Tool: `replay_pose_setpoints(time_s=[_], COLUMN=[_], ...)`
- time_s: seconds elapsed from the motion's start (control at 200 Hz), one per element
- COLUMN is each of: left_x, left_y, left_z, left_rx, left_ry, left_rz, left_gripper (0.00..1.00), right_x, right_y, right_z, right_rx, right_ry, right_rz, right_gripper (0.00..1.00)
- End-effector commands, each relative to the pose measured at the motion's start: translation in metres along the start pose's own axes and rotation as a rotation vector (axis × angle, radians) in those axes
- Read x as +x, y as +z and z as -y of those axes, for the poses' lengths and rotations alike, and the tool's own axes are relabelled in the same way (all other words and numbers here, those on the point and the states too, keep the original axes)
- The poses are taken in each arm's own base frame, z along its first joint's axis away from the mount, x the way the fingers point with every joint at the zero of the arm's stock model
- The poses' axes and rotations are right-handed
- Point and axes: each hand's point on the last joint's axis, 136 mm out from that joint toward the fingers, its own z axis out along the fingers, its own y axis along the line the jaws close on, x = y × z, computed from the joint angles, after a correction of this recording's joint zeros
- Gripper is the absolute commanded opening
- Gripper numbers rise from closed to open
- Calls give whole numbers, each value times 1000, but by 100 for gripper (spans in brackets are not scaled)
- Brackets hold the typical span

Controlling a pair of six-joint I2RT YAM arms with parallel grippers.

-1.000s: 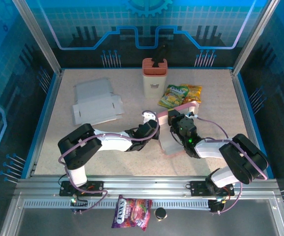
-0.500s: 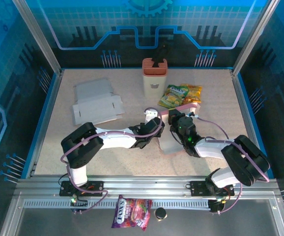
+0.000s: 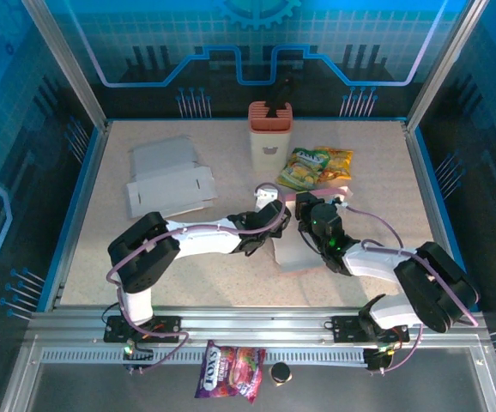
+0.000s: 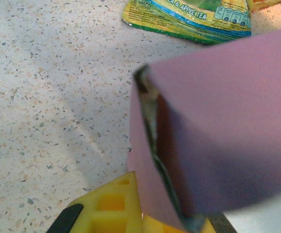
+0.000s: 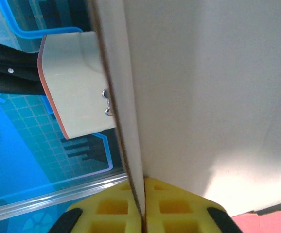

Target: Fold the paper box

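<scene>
In the middle of the table, seen from the top camera, the pink paper box [image 3: 295,251] lies between the two arms. Its long axis slants from the near side up toward the far right, and its far end points at the snack packets [image 3: 315,166]. The left gripper [image 3: 275,230] meets it from the left; in the left wrist view its yellow pads [image 4: 106,208] are closed tight on the edge of a pink wall of the box [image 4: 218,121]. The right gripper [image 3: 306,210] comes from the right, and in its own view its pads [image 5: 179,208] pinch a thin panel edge [image 5: 131,145] that stands upright between them.
</scene>
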Motion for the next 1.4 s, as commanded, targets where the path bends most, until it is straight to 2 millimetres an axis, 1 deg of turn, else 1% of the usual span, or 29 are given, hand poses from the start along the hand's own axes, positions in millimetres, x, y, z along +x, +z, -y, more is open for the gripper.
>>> replay_pose_setpoints(time_s=[0.0,0.095,0.14,0.215,0.285,0.36,0.4,0.43,0.56,0.62,0.675,0.755,0.85,0.92,0.991,1.031,1.096,1.166,1.201,1.256,1.301,1.396], left_x=[-3,-7,-8,-8,-8,-8,-8,-9,-8,-7,-4,-1,1,2,5,7,10,13,13,12,10,8], left_y=[5,0,-1,-5,-7,-12,-15,-17,-28,-32,-36,-37,-35,-33,-29,-27,-22,-18,-16,-15,-15,-14], left_z=[-7,-13,-15,-19,-22,-28,-33,-37,-51,-58,-64,-78,-95,-101,-107,-109,-115,-121,-124,-127,-129,-129], left_rx=[-33,-50,-54,-55,-45,-40,-41,-41,-2,42,87,111,111,107,98,91,84,75,73,75,73,95], left_ry=[3,11,23,44,72,106,120,129,195,213,229,236,236,258,287,295,295,288,280,270,270,257], left_rz=[-14,0,-2,-3,-13,-28,-38,-45,-88,-115,-141,-166,-188,-190,-189,-188,-195,-206,-212,-218,-219,-220], left_gripper=[0,0,0,0,0,0,0,0,0,0,0,0,0,0,0,0,0,0,0,0,0,0], right_x=[21,15,10,2,-7,-16,-23,-31,-60,-71,-77,-84,-84,-83,-80,-76,-74,-75,-76,-78,-78,-75], right_y=[-7,-11,-13,-19,-26,-33,-38,-42,-64,-72,-74,-75,-70,-66,-57,-52,-47,-44,-43,-41,-40,-37], right_z=[-9,-15,-19,-30,-42,-56,-64,-63,-77,-77,-76,-67,-59,-53,-45,-40,-25,-6,5,17,23,30], right_rx=[-10,-7,2,9,13,19,21,54,137,177,189,227,240,248,226,192,191,217,239,258,267,260], right_ry=[-1,-34,-52,-95,-146,-197,-230,-256,-392,-433,-460,-482,-528,-573,-616,-648,-695,-752,-771,-788,-795,-819], right_rz=[-82,-80,-78,-75,-79,-101,-103,-104,-109,-120,-143,-182,-229,-254,-304,-344,-392,-436,-458,-483,-507,-552], right_gripper=[23,40,51,63,71,74,74,73,68,66,66,65,65,62,54,47,39,38,35,33,33,34])
